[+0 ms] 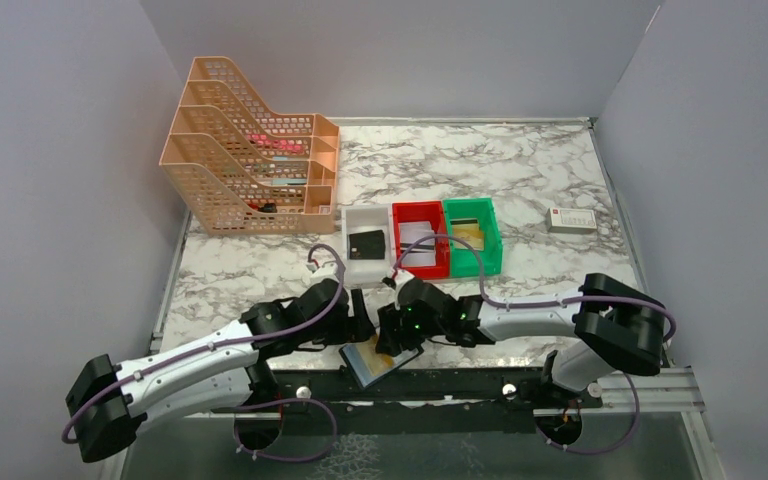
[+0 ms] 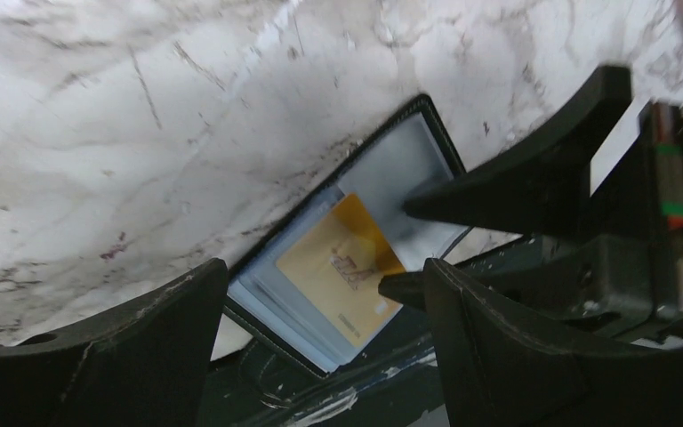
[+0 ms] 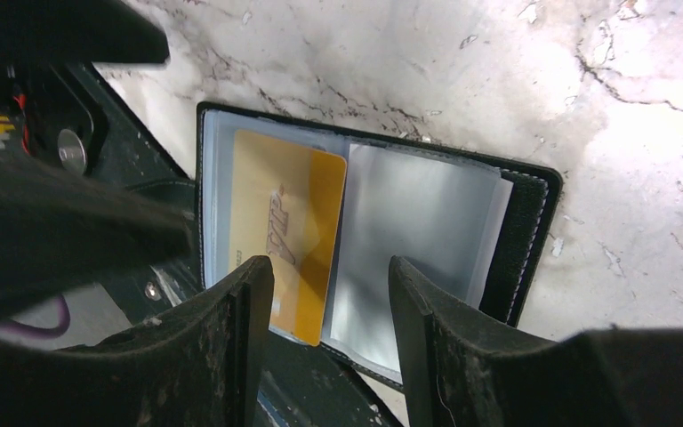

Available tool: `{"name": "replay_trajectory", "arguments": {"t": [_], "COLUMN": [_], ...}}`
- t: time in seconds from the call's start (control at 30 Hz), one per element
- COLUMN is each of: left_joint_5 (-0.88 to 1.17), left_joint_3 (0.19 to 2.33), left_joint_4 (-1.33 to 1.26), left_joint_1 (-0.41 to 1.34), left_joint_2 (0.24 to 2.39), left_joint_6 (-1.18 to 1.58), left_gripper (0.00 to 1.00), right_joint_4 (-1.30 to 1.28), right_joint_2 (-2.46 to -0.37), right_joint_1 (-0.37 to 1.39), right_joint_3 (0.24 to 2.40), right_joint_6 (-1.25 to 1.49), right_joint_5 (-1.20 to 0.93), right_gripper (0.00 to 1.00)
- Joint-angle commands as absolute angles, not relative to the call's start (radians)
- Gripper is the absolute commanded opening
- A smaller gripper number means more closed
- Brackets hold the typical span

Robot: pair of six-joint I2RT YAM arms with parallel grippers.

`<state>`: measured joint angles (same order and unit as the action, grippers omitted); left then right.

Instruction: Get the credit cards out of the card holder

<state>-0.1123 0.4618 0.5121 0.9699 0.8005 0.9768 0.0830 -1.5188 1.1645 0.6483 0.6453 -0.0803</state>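
This is a robotics lab test cell dressed as a desk. Plain grey partition walls [image 1: 60, 150] box in a marble-patterned table [image 1: 520, 165] on three sides. Two cabled robot arms [image 1: 190, 365] are bolted to a metal rail [image 1: 460, 385] along the bottom of the frame. The props are office goods: an orange mesh file rack [image 1: 245, 150] at upper left, a white bin [image 1: 352, 215], a red bin [image 1: 400, 235] and a green bin [image 1: 493, 235] at centre, and an open card holder [image 1: 368, 368] at lower centre.

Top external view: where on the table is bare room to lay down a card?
Free: marble between the green bin and the white box; the back strip right of the orange rack. Crowded: the near edge, where the left gripper and right gripper meet over the card holder.
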Motion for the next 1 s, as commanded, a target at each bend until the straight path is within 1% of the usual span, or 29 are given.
{"name": "replay_trajectory", "arguments": {"t": [0.0, 0.13, 0.33, 0.5, 0.63, 0.7, 0.8, 0.97], "left_joint_5": [-0.219, -0.249, -0.260, -0.237, -0.204, -0.187, -0.170, -0.175], "left_joint_3": [0.459, 0.491, 0.498, 0.483, 0.473, 0.465, 0.461, 0.473], "left_joint_4": [0.481, 0.468, 0.463, 0.450, 0.406, 0.379, 0.328, 0.251], "left_joint_1": [1.041, 1.074, 1.097, 1.106, 1.119, 1.129, 1.145, 1.187], "left_joint_2": [0.848, 0.861, 0.863, 0.866, 0.893, 0.918, 0.968, 1.066], "left_joint_6": [1.065, 1.062, 1.064, 1.064, 1.058, 1.054, 1.048, 1.040], "left_gripper": [0.83, 0.83, 0.84, 0.82, 0.77, 0.72, 0.66, 0.59], "right_joint_4": [0.019, 0.002, -0.017, 0.011, 0.044, 0.046, 0.059, 0.148], "right_joint_2": [-1.558, -1.516, -1.388, -1.295, -1.247, -1.255, -1.284, -1.324], "right_joint_1": [1.128, 1.097, 1.078, 1.075, 1.075, 1.075, 1.075, 1.075], "right_joint_3": [0.577, 0.512, 0.410, 0.384, 0.399, 0.418, 0.430, 0.389], "right_joint_6": [0.679, 0.726, 0.807, 0.761, 0.702, 0.685, 0.693, 0.759], "right_joint_5": [0.032, 0.092, 0.163, 0.090, -0.011, -0.048, -0.072, -0.090], "right_gripper": [0.56, 0.56, 0.56, 0.56, 0.56, 0.56, 0.55, 0.50]}}
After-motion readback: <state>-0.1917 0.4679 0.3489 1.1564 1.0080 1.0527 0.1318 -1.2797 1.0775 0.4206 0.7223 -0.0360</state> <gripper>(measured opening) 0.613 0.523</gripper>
